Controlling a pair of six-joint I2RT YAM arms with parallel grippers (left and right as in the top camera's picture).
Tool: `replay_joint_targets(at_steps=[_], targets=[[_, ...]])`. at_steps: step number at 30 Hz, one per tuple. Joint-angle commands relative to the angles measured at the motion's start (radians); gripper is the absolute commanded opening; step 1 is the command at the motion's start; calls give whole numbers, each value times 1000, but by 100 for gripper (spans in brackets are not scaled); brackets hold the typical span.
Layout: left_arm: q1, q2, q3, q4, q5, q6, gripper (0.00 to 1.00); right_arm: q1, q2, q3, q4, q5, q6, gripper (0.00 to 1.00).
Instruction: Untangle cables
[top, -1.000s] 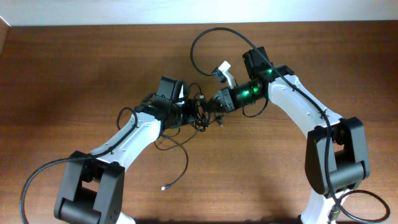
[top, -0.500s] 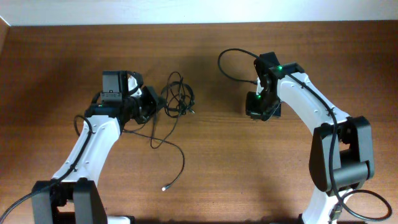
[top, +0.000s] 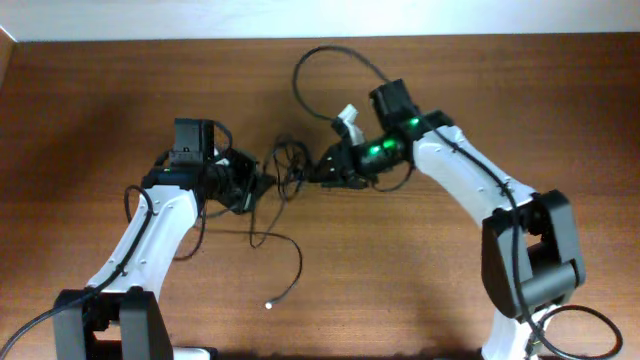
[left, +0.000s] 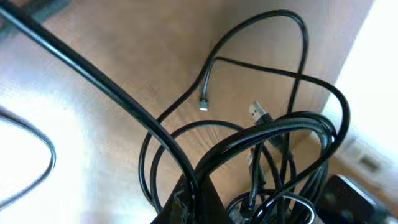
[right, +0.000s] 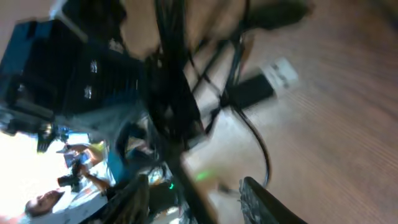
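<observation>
**A:** What lies nearest to the arm bases?

**B:** On the desk (top: 100, 120), 1 loose strand (top: 299, 268) runs down from the bundle. It ends in a small light plug (top: 268, 305), which lies well apart from both end effectors.

**A:** And a little farther, on the left?

**B:** The left end effector (top: 258, 183) is clenched and is grasping the cables (top: 288, 165) at the left side of the bundle. In the left wrist view several black cords rise together from the bottom of the picture and spread in loops above the desk. Among them I see a flat silver connector (left: 259, 112) and a thin cord tip (left: 203, 105).

**A:** Where exactly is the bundle?

**B:** It is between the 2 end effectors, about the middle of the desk, and it is a knot of loops. I cannot tell whether it rests on the desk or hangs a little above it.

**A:** And the right side?

**B:** The right end effector (top: 322, 170) is just beside the right side of the bundle, and it is released. In the right wrist view its 2 fingers (right: 264, 199) stand apart, with a black cord passing between them. That view is blurred, so I cannot tell whether a finger touches the cord. Beyond the fingers, a black connector with a silver end (right: 258, 87) hangs above the desk.

**A:** And farthest away?

**B:** The thick arm cable (top: 330, 48) of the right arm makes a wide loop toward the far edge. Green lights (top: 382, 150) shine on that arm.
</observation>
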Motion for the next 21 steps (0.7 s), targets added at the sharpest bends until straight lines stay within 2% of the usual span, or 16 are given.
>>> replay_joint_targets(at_steps=[1,3,6,11,16,18,21], targets=[[-5,-21,-5,-48,16,-217,0,68,5,-2,70,160,169,49],[-5,-21,-5,-84,16,-333,0,113,5,-2,84,275,257,49],[-5,-21,-5,-87,16,-468,0,162,5,-2,68,423,259,49],[-5,-21,-5,-86,76,-497,0,210,5,-2,67,680,283,48],[-3,-21,-5,-85,145,-497,0,212,5,-2,94,727,285,43],[-3,-21,-5,-85,121,-509,0,198,4,-2,63,753,285,50],[-4,-21,-5,-87,-52,-566,0,158,-35,-2,-66,792,285,64]])
